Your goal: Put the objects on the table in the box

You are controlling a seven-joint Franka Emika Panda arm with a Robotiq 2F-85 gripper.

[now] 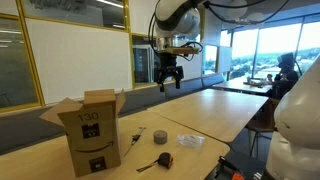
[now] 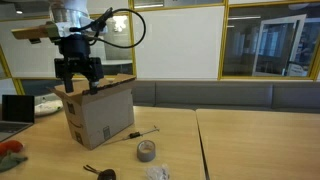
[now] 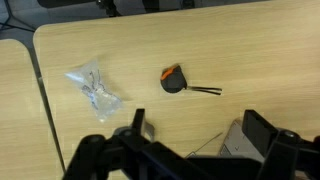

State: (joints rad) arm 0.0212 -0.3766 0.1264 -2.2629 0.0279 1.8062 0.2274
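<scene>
Now: black-and-orange gadget with cord flat on light wood counter, near clear plastic packet; cord trails sideways, away from packet. Pincer wide, empty, high above; gadget well below, slightly ahead.

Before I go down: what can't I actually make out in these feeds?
- Inside of the box: hidden by its own walls and flaps in both exterior views.
- Clear packet: contents too blurred in the wrist view.
- Black-and-orange gadget: cut by the bottom edge in an exterior view.
- Thin dark piece beside the box: too small to identify.
</scene>
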